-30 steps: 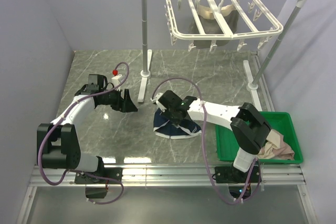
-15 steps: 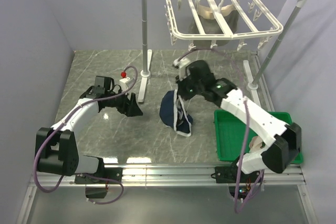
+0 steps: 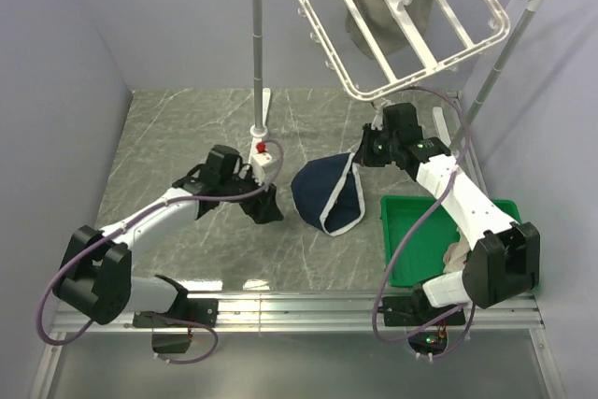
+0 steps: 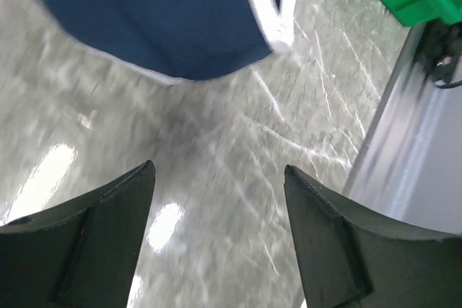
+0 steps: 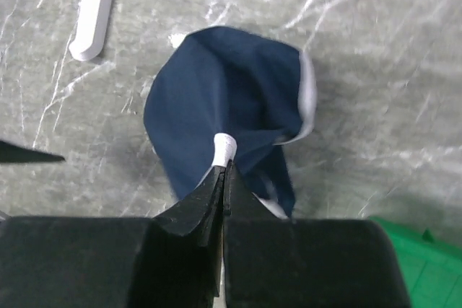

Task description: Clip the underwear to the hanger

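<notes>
While the right gripper (image 5: 224, 171) pinches the dangling navy blue white-piped underwear (image 3: 322, 192) over the grey marble table (image 3: 168, 128), the left gripper (image 4: 216, 171) gapes beside it, with the green plastic bin (image 3: 392, 205) right and the tilted white plastic hanger (image 3: 402, 25) overhead.

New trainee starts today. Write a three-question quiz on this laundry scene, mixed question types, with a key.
1. True or false: the left gripper is open and holds nothing.
2. What grips the underwear? A. right gripper B. left gripper C. both
3. Is the hanger level or tilted?
Key: 1 true; 2 A; 3 tilted.
</notes>
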